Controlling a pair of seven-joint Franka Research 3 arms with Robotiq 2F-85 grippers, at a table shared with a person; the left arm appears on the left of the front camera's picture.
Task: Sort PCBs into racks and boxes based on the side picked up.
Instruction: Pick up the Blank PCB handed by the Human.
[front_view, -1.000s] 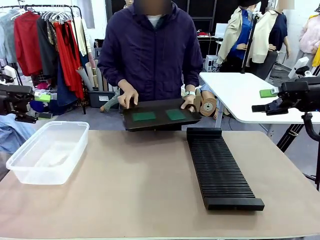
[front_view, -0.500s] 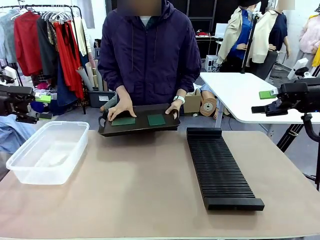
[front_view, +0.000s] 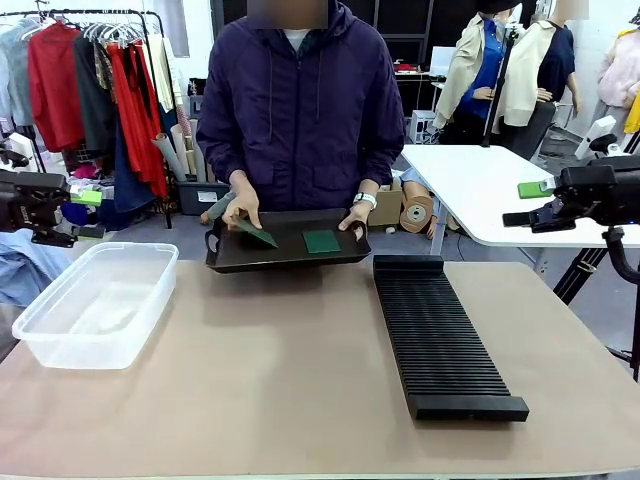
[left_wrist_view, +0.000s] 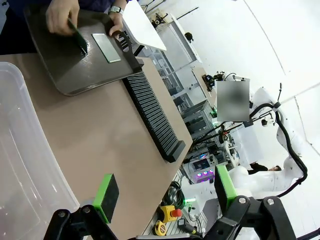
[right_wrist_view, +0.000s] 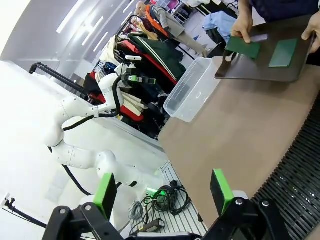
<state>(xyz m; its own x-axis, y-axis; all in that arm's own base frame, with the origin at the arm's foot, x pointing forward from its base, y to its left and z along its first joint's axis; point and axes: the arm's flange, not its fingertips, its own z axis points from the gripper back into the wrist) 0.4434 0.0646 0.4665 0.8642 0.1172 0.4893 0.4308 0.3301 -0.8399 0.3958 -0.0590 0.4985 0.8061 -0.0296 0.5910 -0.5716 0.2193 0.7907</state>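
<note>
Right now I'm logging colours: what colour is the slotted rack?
Black, ribbed all over; the front view shows the rack best.

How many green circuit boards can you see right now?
2. The tilted PCB is held by the person's hand at the left of the black tray; the flat PCB lies toward its right. None appears hidden.

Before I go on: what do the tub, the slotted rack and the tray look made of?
Tub: clear plastic, slightly cloudy; the table shows through its walls.
Rack: matte black, probably moulded plastic, with fine even ribs.
Tray: dark, smooth, faint sheen; plastic or coated metal, can't tell.
</note>
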